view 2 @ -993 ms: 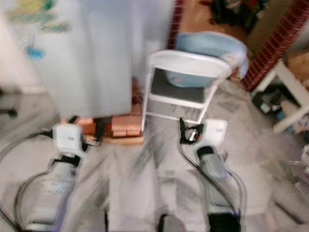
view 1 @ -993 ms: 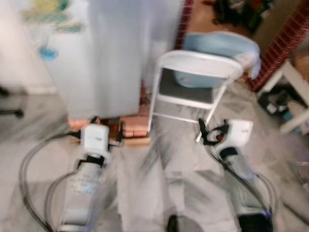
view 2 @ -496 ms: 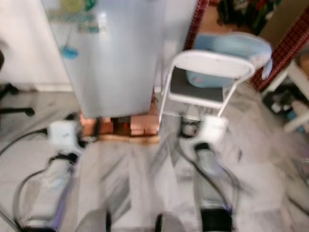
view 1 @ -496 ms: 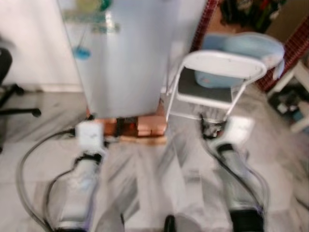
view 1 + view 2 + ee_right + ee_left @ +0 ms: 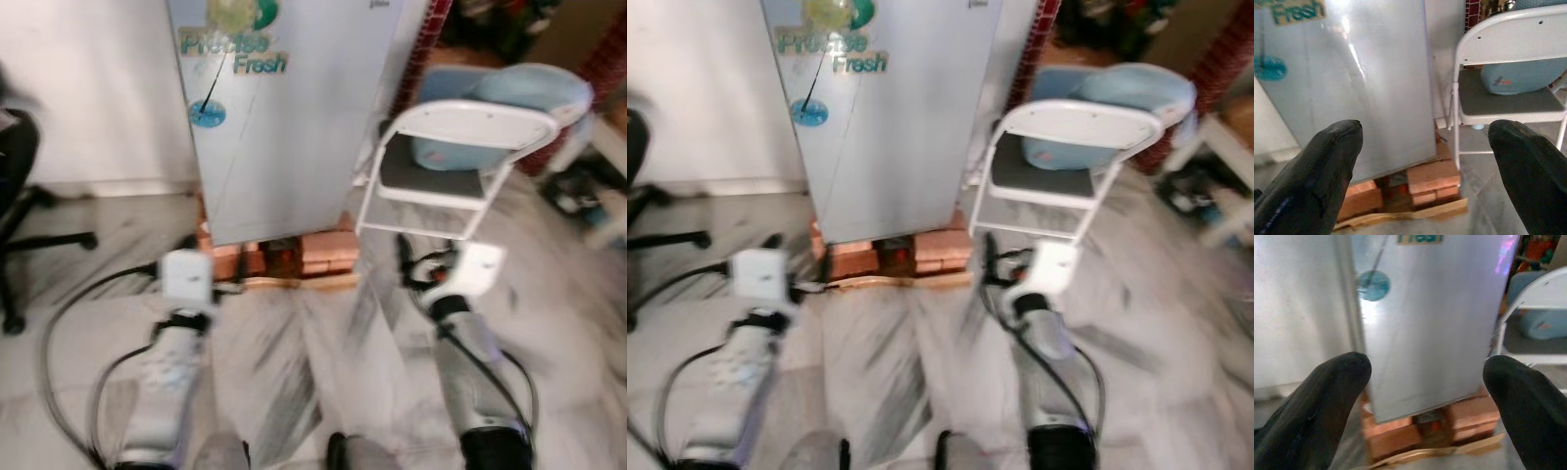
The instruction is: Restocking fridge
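A silver fridge stands ahead with its door closed and "Precise Fresh" lettering near the top. It rests on red bricks. My left gripper is open and empty, held low in front of the fridge door, a short way off. My right gripper is also open and empty, pointing at the gap between the fridge and a white folding chair. A light blue bag lies on the chair seat. In the head view the right gripper hangs just before the chair's legs.
A black office chair stands at the left by the white wall. Red brick pillars and white furniture crowd the right. A flat board pokes out under the bricks. Grey cables trail from my left arm over the marble floor.
The whole picture has shifted right and sharpened, so the fridge now sits more centred. Both arms keep the same pose, fingers apart.
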You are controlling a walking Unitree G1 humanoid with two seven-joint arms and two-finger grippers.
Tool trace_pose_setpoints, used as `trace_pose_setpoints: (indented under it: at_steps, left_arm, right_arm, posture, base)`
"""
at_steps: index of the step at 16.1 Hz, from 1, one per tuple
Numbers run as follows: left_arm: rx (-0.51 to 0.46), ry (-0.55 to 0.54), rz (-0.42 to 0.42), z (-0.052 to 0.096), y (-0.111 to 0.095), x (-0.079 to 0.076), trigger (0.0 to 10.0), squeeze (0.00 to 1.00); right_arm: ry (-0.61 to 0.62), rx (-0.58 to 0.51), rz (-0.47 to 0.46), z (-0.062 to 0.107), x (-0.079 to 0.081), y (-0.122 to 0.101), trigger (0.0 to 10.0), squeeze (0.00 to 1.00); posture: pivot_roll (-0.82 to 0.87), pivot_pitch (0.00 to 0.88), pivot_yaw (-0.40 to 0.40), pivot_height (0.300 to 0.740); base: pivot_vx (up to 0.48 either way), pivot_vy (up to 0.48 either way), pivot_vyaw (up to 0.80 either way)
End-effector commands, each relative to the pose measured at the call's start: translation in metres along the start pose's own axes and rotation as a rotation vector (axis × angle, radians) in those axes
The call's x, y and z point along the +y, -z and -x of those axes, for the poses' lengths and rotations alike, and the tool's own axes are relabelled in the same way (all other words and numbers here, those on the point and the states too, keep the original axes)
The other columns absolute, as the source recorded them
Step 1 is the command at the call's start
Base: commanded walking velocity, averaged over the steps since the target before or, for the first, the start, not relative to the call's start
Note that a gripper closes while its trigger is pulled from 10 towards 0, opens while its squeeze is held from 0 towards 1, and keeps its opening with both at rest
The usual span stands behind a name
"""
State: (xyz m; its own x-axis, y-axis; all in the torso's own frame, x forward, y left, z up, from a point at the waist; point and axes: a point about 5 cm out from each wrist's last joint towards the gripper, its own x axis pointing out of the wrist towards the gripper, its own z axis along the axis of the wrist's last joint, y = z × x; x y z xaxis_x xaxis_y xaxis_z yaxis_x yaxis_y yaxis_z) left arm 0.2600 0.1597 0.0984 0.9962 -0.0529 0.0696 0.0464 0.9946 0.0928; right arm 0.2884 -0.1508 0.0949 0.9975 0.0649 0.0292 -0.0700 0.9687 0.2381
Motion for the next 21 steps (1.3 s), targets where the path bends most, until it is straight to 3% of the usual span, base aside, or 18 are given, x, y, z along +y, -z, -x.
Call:
trace_pose_setpoints:
  at_steps: [1,7,13,19,21]
  left_arm:
    - [-0.015,0.032,0.005,-0.001,-0.003,-0.007,10.0,0.00]
    - [-0.009,0.040,0.016,-0.003,-0.004,-0.009,10.0,0.00]
    - [0.016,0.040,0.013,0.002,0.002,-0.012,10.0,0.00]
    - [0.040,0.079,-0.083,-0.002,0.007,-0.010,10.0,0.00]
    - [0.084,0.061,-0.058,0.000,0.012,-0.008,10.0,0.00]
  right_arm:
    - [0.047,-0.017,0.015,0.005,-0.012,-0.004,10.0,0.00]
    - [0.014,-0.019,0.042,0.008,-0.005,-0.004,10.0,0.00]
    - [0.059,-0.030,0.052,0.009,-0.016,-0.006,10.0,0.00]
    - [0.108,-0.038,0.044,0.016,-0.017,0.001,10.0,0.00]
    - [0.110,-0.038,0.049,0.015,-0.017,0.002,10.0,0.00]
  posture:
    - [0.17,0.132,-0.062,0.740]
    - [0.15,0.143,-0.062,0.740]
    - [0.15,0.133,-0.049,0.740]
    - [0.13,0.111,0.004,0.740]
    - [0.12,0.116,0.011,0.740]
  base:
    - [0.000,0.472,-0.80]
    - [0.138,0.417,-0.80]
    - [0.000,0.438,-0.76]
    - [0.000,0.073,0.00]
    - [0.000,0.000,0.00]
